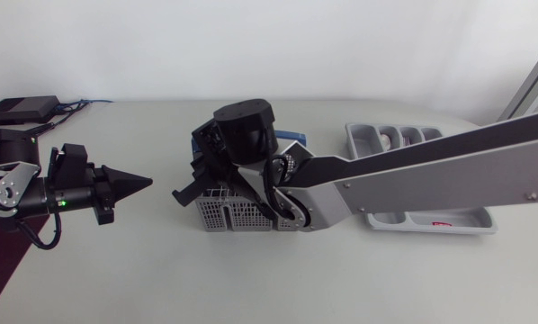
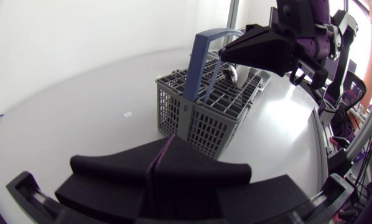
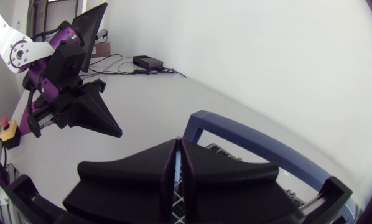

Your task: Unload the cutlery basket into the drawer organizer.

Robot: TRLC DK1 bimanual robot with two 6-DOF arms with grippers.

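Here we are over the desk [image 1: 161, 279], and my right arm [image 1: 413, 171] is stretched in from the right, well past the middle. It is up above the cutlery basket [image 1: 237, 216]. My right jaws are drawn almost together, with only a thin pale slit between them in the right wrist view. Whether anything is pinched in there, I cannot tell. They point out across the basket's blue handle [image 3: 254, 134], which arches up just ahead of them.

From the left wrist view, the tip of those jaws hangs right beside the top of that handle. Just under the tip a rounded piece of cutlery [image 2: 232, 73] pokes up out of the grey mesh, touching or not, I can't say.

Over on the other side, my left arm [image 1: 35, 189] sits low at the left. Its jaws are pressed flat together on nothing, aimed at the basket and well apart from it.

The drawer organizer [image 1: 363, 135] lies to the right of the basket, a grey tray of compartments, and my right arm crosses over much of it. A small black box [image 1: 22, 110] with cables sits at the desk's far left corner.
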